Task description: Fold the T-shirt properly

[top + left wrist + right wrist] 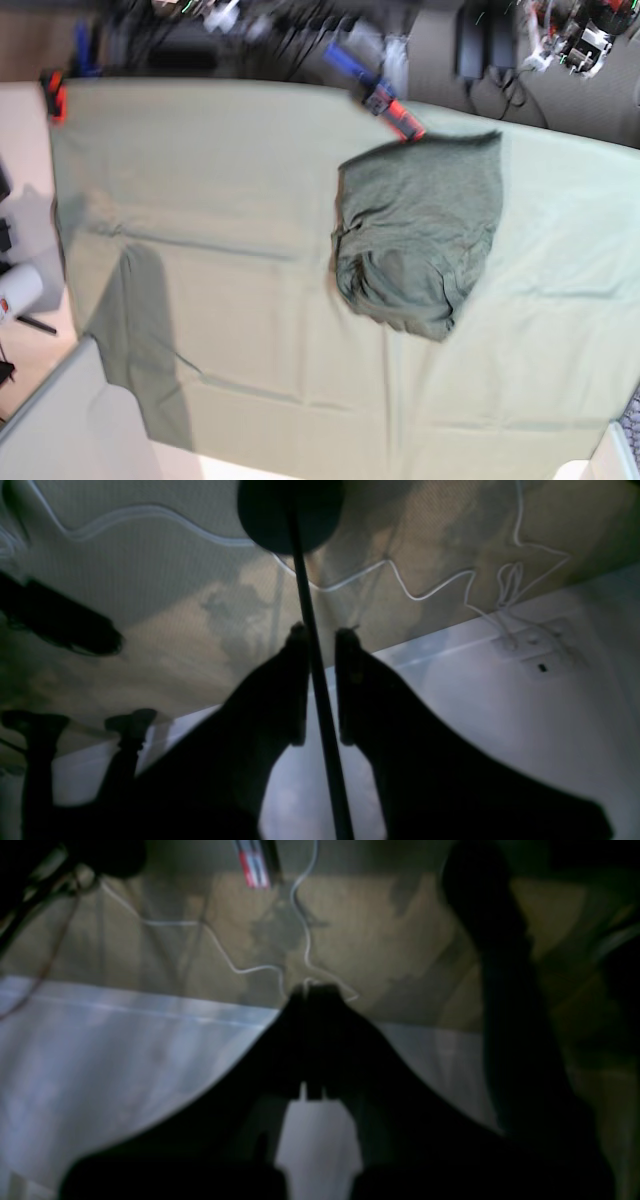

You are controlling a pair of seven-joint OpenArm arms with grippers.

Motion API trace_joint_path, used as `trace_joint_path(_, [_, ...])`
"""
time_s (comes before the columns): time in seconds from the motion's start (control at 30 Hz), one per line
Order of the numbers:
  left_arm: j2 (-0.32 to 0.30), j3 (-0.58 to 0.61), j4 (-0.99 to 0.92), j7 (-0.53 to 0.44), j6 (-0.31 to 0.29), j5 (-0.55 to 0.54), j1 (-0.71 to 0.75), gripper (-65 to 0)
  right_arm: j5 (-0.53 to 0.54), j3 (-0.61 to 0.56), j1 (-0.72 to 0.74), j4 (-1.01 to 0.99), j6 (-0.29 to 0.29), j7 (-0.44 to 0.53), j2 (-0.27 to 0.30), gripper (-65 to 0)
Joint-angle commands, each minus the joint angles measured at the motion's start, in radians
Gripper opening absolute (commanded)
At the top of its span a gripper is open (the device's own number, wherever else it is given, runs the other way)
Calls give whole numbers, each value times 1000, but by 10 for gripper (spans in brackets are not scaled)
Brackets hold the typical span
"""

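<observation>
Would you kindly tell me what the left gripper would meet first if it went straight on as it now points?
Likely the thin dark pole seen between the left gripper's parted jaws, though its depth is unclear; beyond it, a beige surface.

We see the T-shirt (425,225) as dark heathered grey-green, a fine speckled knit with no print. The cloth (200,180) under it is a paler, plain mint green. A clamp (52,95) at the cloth's corner is red-orange, and a tool (375,85) near the shirt is blue with a red end. Both grippers (320,635) (315,990) show as black silhouettes. A thin white cable (430,592) runs over mottled tan flooring.
</observation>
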Motion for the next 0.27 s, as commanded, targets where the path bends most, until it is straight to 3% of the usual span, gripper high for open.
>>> trace_joint_path(0.0, [13,6,-1,32,7,1,-18,-555,-8,2,15,3,2,-24,9,-650])
trace_joint_path(0.1, [69,7,-5,77,38,-1,-42,-555,-8,2,66,3,2,-48,3,-650])
trace_joint_path(0.23, [92,7,-5,11,37,0,-40,-555,-6,2,110,4,3,-34,2,-650])
